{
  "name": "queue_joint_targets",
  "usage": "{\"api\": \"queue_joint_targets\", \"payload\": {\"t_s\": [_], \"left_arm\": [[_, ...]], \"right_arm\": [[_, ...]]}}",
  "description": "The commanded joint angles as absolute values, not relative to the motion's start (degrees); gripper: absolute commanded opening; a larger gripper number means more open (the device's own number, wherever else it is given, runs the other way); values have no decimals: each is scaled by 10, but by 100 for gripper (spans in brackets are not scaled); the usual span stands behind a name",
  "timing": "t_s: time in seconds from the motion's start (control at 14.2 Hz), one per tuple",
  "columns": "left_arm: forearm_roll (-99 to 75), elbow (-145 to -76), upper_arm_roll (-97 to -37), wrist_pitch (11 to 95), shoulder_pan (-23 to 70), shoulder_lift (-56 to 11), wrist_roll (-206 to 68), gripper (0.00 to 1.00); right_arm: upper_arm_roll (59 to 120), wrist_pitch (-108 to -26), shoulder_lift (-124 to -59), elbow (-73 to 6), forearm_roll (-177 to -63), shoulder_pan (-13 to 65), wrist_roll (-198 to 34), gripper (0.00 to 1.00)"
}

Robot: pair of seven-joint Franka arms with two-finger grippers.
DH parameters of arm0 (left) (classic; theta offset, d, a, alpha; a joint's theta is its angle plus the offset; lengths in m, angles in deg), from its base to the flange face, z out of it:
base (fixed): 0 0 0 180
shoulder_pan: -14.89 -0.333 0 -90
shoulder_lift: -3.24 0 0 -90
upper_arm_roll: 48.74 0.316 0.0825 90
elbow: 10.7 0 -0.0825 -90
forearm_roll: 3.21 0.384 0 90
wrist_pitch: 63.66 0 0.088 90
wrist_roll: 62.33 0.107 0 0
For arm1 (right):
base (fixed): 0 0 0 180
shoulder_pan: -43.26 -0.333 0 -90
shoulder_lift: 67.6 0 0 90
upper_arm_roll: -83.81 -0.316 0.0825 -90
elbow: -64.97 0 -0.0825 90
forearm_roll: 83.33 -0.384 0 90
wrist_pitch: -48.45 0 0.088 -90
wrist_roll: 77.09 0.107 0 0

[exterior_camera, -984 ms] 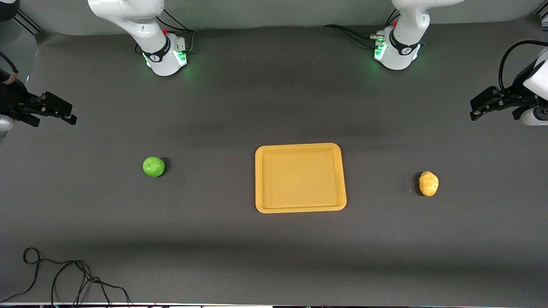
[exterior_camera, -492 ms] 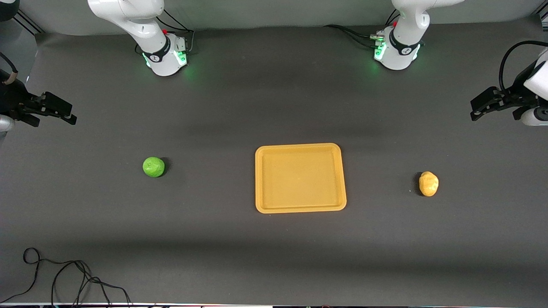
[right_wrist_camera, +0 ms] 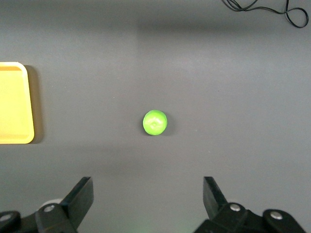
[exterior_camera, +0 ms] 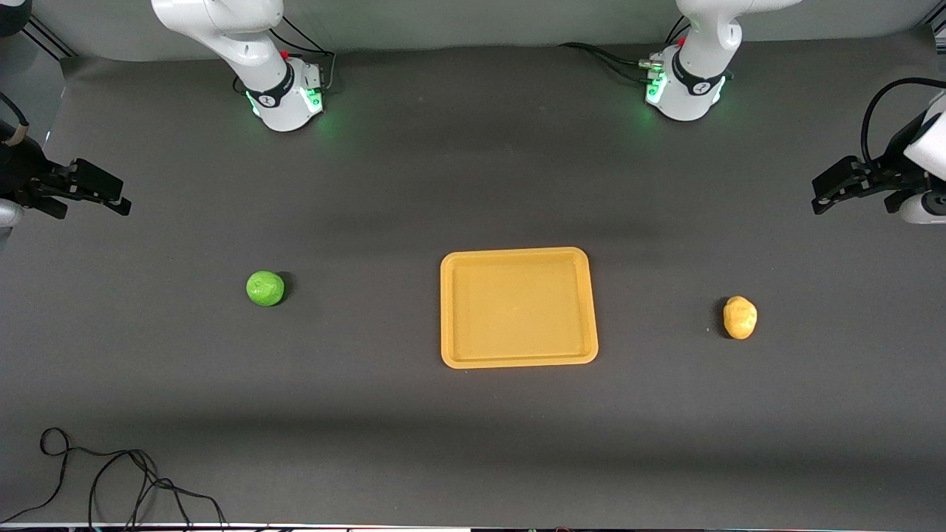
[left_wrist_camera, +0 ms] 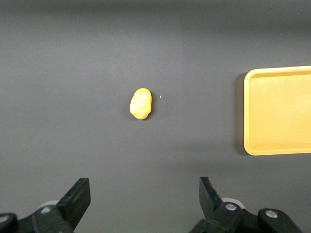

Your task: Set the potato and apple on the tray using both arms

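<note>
The yellow-orange tray [exterior_camera: 517, 254] lies empty at the table's middle. The green apple [exterior_camera: 264, 287] sits on the table toward the right arm's end. The yellow-orange potato [exterior_camera: 740, 317] sits toward the left arm's end. My right gripper [exterior_camera: 122, 198] hangs open and empty over its end of the table. In the right wrist view the apple [right_wrist_camera: 155, 122] lies well ahead of the open right gripper [right_wrist_camera: 148, 180]. My left gripper [exterior_camera: 819, 193] hangs open and empty over its end. In the left wrist view the potato [left_wrist_camera: 140, 103] lies ahead of the open left gripper [left_wrist_camera: 144, 183].
A black cable [exterior_camera: 111, 473] lies looped at the table corner nearest the front camera, at the right arm's end; it also shows in the right wrist view [right_wrist_camera: 262, 7]. The tray's edge shows in both wrist views [left_wrist_camera: 249, 111] [right_wrist_camera: 29, 104].
The left gripper has shifted very slightly. The apple, the potato and the tray have not moved.
</note>
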State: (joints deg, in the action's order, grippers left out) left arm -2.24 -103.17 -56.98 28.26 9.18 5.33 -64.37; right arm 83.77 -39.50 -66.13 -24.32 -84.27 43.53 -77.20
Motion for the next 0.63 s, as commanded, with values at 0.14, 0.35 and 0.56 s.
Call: {"api": "queue_joint_targets", "payload": {"t_s": [0.14, 0.35, 0.56], "left_arm": [[-26, -1076, -567, 329, 75, 56, -635, 100], [-28, -1132, -567, 384, 62, 56, -635, 100], [-26, -1177, -567, 445, 63, 50, -637, 100]], "right_arm": [[839, -395, -648, -256, -850, 432, -762, 100], [839, -388, -648, -256, -850, 432, -762, 100], [837, -387, -649, -256, -849, 431, -757, 100]]}}
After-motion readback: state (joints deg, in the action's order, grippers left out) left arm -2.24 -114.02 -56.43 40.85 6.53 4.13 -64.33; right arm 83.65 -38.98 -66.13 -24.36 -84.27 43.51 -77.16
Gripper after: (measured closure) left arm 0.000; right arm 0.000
